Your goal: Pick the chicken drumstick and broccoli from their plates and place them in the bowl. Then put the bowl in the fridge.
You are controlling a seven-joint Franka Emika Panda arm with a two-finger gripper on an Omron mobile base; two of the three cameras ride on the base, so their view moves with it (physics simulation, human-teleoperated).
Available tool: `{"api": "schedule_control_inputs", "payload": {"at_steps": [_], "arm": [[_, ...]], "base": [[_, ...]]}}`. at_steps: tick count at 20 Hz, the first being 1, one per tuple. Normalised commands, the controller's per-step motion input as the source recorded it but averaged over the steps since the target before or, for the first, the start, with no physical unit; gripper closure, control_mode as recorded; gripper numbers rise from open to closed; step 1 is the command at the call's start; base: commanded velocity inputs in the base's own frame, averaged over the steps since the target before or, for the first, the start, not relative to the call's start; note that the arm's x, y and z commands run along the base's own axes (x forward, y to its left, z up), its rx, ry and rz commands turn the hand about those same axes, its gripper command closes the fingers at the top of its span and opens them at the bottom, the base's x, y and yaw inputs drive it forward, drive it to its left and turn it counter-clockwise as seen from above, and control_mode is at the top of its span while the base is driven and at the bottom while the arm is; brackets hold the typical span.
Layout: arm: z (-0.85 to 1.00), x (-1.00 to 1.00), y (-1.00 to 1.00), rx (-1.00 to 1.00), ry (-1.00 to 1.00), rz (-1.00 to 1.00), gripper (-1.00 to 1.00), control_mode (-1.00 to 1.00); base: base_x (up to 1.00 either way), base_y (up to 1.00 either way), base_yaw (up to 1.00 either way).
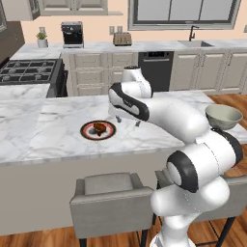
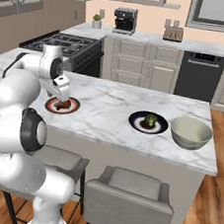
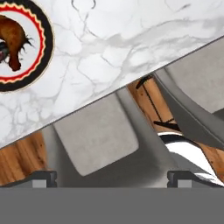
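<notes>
Step 1, approach: the gripper (image 2: 60,94) hovers off to one side of the chicken drumstick (image 1: 100,128) on its plate (image 1: 87,132); jaws spread, empty. Next: descend, centre, close.

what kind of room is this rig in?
A rendered home kitchen, by the look of it: a gas stove, a dishwasher under the back counter, a sink faucet, and a marble island with stools where the arm works.
</notes>
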Motion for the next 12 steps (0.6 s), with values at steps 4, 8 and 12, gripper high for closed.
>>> {"api": "schedule_control_inputs", "payload": {"at_steps": [4,8,12], "arm": [[-0.31,0.50,0.43,0.00,0.00,-0.17,-1.00,-1.00],[-0.35,0.48,0.30,0.00,0.02,-0.10,-1.00,-1.00],[-0.36,0.50,0.12,0.01,0.13,-0.06,-1.00,-1.00]], "base": [[0.00,0.00,0.00],[0.00,0.00,0.00],[0.00,0.00,0.00]]}}
